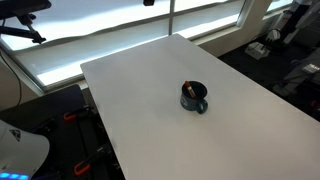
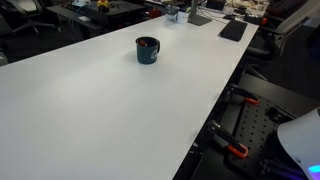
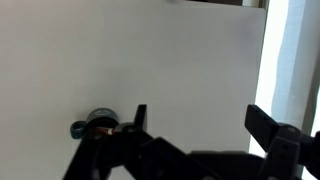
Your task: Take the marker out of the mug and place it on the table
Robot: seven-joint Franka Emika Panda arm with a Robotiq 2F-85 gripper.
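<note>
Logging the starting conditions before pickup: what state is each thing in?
mug: upright on the table, marker inside.
marker: in the mug, orange-red end showing.
hand: open, empty, apart from the mug.
table: carrying the mug.

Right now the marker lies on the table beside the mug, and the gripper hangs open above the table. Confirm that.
Not quite. The marker is inside the mug, its orange-red end showing at the rim in both exterior views; it is not on the table. The gripper does hang open above the table, as the wrist view shows.
</note>
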